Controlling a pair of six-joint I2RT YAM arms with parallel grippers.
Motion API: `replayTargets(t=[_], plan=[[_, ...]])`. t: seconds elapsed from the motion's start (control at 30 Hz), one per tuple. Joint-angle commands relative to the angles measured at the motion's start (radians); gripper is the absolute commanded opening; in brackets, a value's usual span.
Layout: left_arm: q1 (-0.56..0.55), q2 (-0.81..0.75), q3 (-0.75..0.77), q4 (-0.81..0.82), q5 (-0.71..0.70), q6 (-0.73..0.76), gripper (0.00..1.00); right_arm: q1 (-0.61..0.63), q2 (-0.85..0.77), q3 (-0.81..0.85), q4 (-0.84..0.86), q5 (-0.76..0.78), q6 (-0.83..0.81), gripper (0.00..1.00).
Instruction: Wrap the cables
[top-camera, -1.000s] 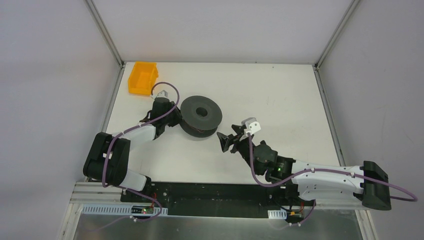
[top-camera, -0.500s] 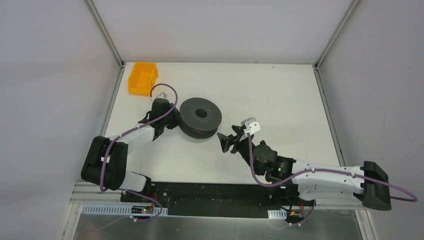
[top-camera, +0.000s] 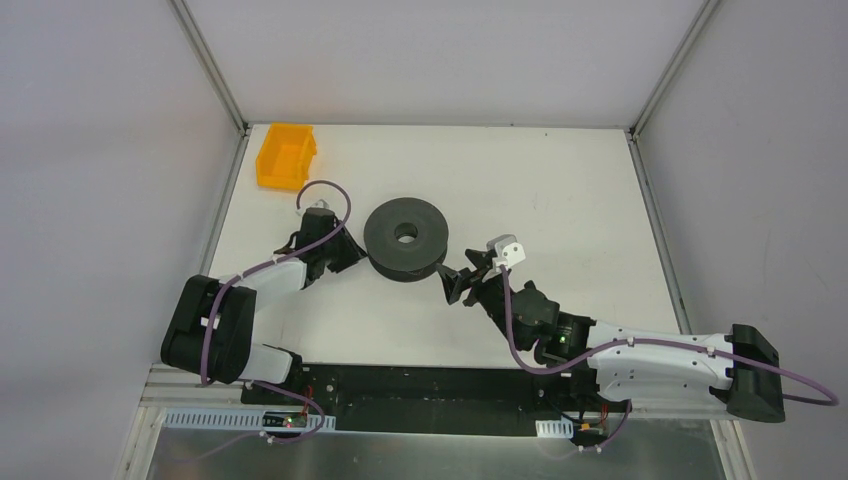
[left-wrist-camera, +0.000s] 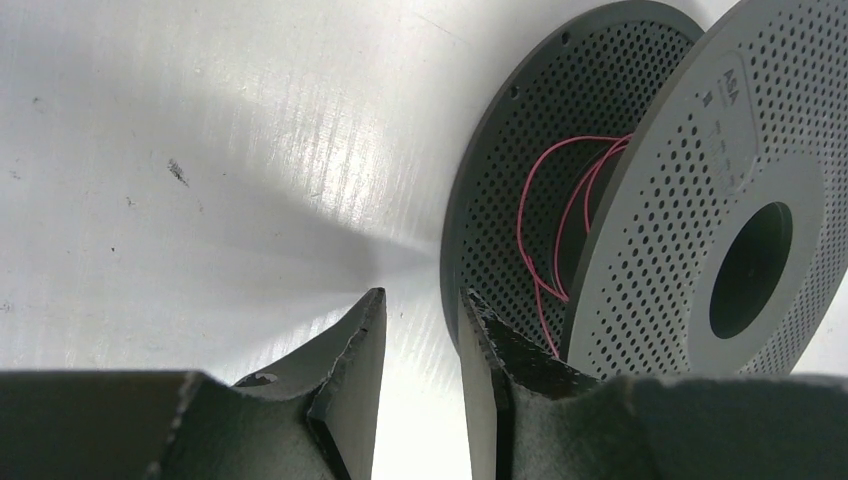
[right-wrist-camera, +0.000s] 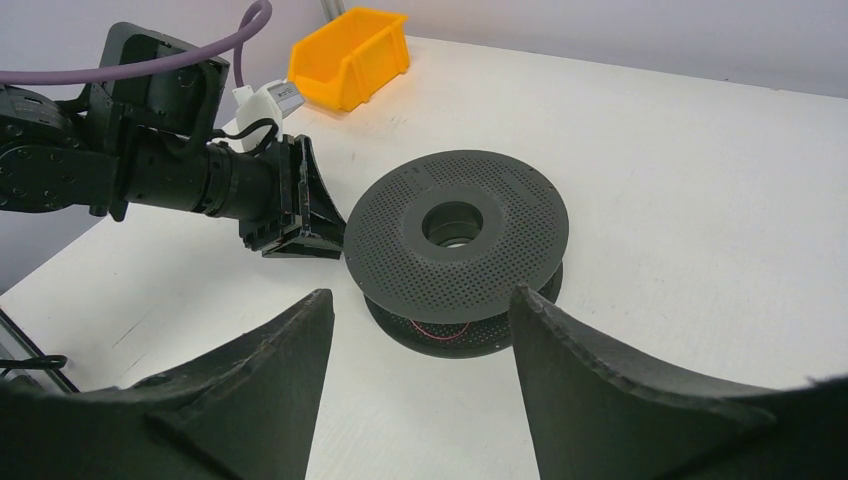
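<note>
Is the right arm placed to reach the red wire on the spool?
No: the right gripper is too high above the wire, though it is open and faces the spool, nothing between them, and the wire shows in the flange gap on its side.

Spool (right-wrist-camera: 455, 235): dark grey, full of small holes, lying flat in the middle of the frame, with its centre hole facing up.
Wire (right-wrist-camera: 440, 329): thin and red, seen only in the gap between the two discs, on the lower side.
Right gripper (right-wrist-camera: 420, 300): two dark fingers at the bottom edge, wide apart, holding nothing.
Left gripper (right-wrist-camera: 300, 212): comes from the left and points to the left rim of the spool; whether it touches is not clear.
Box (right-wrist-camera: 350, 55): orange, upper left, well apart from the spool.
Table (right-wrist-camera: 700, 200): white.
</note>
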Motion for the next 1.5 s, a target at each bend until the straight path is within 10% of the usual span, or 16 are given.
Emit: replayTargets(t=[0.0, 0.4, 0.53, 0.6, 0.67, 1.07, 1.47], plan=[[0.008, -0.04, -0.011, 0.001, 0.009, -0.01, 0.31, -0.005, -0.019, 0.016, 0.013, -0.006, 0.011, 0.67], [0.01, -0.241, 0.05, -0.17, -0.017, 0.071, 0.32, -0.005, -0.011, 0.108, -0.23, 0.028, 0.162, 0.67], [0.009, -0.368, 0.118, -0.284, 0.028, 0.159, 0.41, -0.005, -0.012, 0.177, -0.458, 0.077, 0.314, 0.98], [0.008, -0.42, 0.165, -0.332, 0.09, 0.241, 0.57, -0.004, -0.012, 0.217, -0.611, 0.113, 0.403, 0.99], [0.008, -0.465, 0.212, -0.407, 0.18, 0.324, 0.98, -0.005, -0.011, 0.261, -0.725, 0.148, 0.492, 0.99], [0.005, -0.757, 0.188, -0.452, 0.347, 0.583, 0.99, -0.004, -0.051, 0.422, -1.254, 0.393, 0.877, 0.99], [0.009, -0.914, 0.128, -0.431, 0.241, 0.608, 0.99, -0.004, -0.237, 0.37, -1.258, 0.464, 0.826, 0.99]])
